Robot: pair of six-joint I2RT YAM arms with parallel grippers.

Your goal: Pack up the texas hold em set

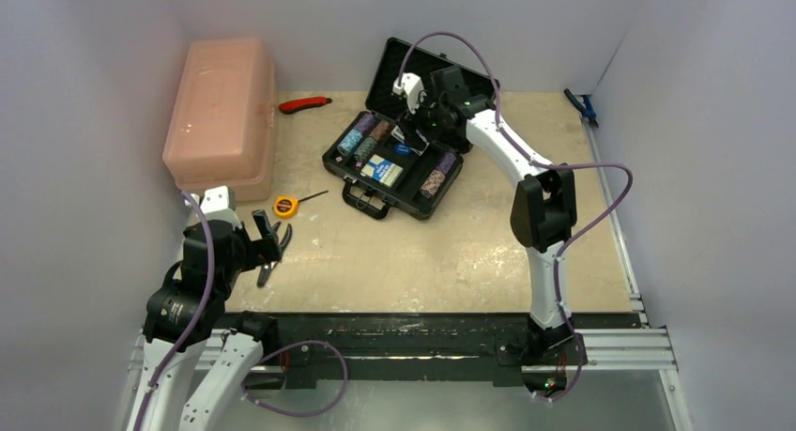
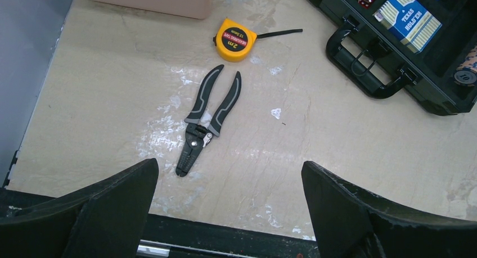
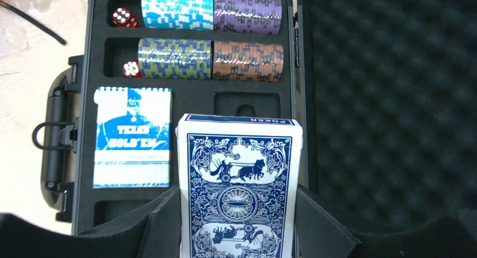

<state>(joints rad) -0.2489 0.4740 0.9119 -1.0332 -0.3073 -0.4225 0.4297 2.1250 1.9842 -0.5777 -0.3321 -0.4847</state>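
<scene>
Blue-backed card deck (image 3: 241,185) is clamped upright in the right pincer (image 3: 239,213), over the open case (image 1: 405,206) at the far middle of the tabletop (image 1: 422,253). An empty slot (image 3: 246,103), partly hidden by it, lies beside the boxed deck (image 3: 133,137). Chip rows (image 3: 211,39) are seated. The deck should be laid flat, squared to the slot edges, lowered until bottomed, then let go. A tilted drop would likely jam on the foam. Left pincer (image 2: 230,196) is spread wide, nothing held, near the pliers (image 2: 205,120).
</scene>
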